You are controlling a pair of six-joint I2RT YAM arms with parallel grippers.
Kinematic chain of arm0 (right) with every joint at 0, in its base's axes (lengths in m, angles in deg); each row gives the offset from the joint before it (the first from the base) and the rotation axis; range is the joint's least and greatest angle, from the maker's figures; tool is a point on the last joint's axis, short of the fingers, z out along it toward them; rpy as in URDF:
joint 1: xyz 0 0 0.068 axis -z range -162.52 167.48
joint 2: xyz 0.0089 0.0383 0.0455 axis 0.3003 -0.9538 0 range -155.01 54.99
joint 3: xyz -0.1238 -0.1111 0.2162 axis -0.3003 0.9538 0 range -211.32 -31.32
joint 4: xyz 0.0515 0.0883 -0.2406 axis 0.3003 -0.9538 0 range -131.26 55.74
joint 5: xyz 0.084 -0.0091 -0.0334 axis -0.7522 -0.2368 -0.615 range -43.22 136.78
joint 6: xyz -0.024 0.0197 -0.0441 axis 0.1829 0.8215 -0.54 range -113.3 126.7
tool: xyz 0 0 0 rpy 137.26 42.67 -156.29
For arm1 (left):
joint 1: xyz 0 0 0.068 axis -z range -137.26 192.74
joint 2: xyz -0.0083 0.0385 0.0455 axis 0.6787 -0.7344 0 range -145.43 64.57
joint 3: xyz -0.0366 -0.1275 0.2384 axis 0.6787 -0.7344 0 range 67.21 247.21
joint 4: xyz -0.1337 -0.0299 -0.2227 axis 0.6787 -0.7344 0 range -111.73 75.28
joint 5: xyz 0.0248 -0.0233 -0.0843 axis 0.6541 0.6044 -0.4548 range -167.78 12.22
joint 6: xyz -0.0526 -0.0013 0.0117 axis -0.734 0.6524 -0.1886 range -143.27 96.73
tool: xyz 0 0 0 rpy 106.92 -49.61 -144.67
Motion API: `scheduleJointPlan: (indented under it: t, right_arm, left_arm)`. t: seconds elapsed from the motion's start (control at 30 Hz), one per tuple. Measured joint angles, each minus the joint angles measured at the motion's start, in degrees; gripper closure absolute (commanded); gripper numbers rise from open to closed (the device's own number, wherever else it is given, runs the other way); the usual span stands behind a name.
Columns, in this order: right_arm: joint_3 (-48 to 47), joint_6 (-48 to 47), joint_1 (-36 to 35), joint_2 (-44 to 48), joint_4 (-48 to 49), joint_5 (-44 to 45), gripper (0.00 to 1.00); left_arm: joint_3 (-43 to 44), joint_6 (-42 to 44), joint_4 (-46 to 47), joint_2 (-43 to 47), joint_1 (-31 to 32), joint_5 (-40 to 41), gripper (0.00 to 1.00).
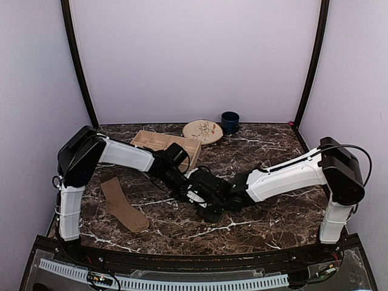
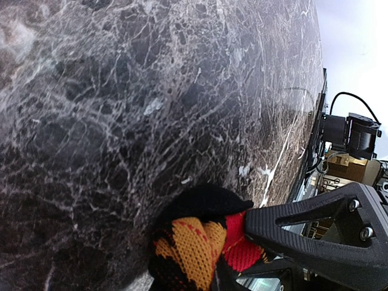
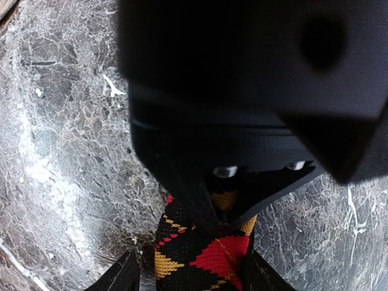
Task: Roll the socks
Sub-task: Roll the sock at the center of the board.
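Observation:
The black sock with red and orange argyle diamonds (image 2: pixel 197 245) lies bunched on the dark marble table (image 1: pixel 267 212) near its middle. My left gripper (image 2: pixel 236 250) is shut on the bunched end, one finger (image 2: pixel 303 227) pressing into the red diamond. The sock's flat part (image 3: pixel 200 260) runs between the spread fingers (image 3: pixel 121 277) of my right gripper (image 3: pixel 194 280), which is open and straddles it right behind the left gripper's black body (image 3: pixel 242 91). From above, both grippers (image 1: pixel 203 189) meet and hide this sock. The plain tan-brown sock (image 1: pixel 123 205) lies flat at the left, untouched.
A tan compartment tray (image 1: pixel 159 142), a patterned plate (image 1: pixel 203 130) and a dark blue cup (image 1: pixel 230 122) stand along the back of the table. Lilac walls close in the back and sides.

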Motion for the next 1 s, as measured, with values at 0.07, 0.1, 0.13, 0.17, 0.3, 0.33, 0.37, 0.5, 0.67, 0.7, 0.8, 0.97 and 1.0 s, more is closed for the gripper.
scheduleJointPlan:
  t: [0.07,0.1,0.13,0.17,0.3,0.33,0.37,0.5,0.67,0.7,0.8,0.97,1.0]
  right_arm:
    - [0.0,0.0,-0.1,0.0,0.1,0.0,0.44]
    - [0.0,0.0,-0.1,-0.1,0.2,0.0,0.45]
    - [0.0,0.1,-0.1,-0.1,0.2,0.0,0.46]
    - [0.0,0.1,-0.1,-0.2,0.3,0.0,0.47]
    - [0.0,0.2,0.3,-0.8,0.9,-0.2,0.52]
    - [0.0,0.3,0.3,-0.9,1.1,-0.3,0.53]
    - [0.0,0.4,0.4,-0.9,1.2,-0.5,0.53]
    - [0.0,1.2,0.9,-1.2,1.6,-1.7,0.56]
    - [-0.1,2.4,1.7,-1.6,1.9,-3.0,0.64]
    - [-0.2,2.7,1.8,-1.7,1.9,-3.3,0.66]
    - [-0.4,3.3,2.1,-2.0,1.8,-3.7,0.73]
    - [-0.9,4.9,2.5,-2.4,0.7,-4.5,0.88]
    - [-1.1,5.3,2.6,-2.5,0.4,-4.7,0.90]
  left_arm:
    - [0.0,0.0,0.0,0.0,0.0,-0.1,1.00]
    - [0.0,0.0,0.0,0.0,0.0,-0.2,1.00]
    - [0.0,0.1,0.0,0.0,0.0,-0.2,1.00]
    - [0.0,0.1,0.0,0.0,-0.1,-0.2,1.00]
    - [0.0,0.4,0.0,-0.2,-0.3,-0.7,1.00]
    - [0.0,0.5,0.0,-0.2,-0.3,-0.9,1.00]
    - [0.0,0.5,0.0,-0.3,-0.3,-1.0,1.00]
    - [0.0,0.5,0.0,-0.3,-0.4,-1.2,1.00]
    - [0.0,0.9,0.0,-0.5,-0.7,-1.7,1.00]
    - [0.0,0.9,0.0,-0.6,-0.7,-1.8,1.00]
    - [0.0,1.1,-0.1,-0.6,-0.8,-1.9,1.00]
    - [0.0,1.4,-0.3,-0.7,-0.9,-1.9,1.00]
    - [0.0,1.5,-0.4,-0.7,-1.0,-1.8,1.00]
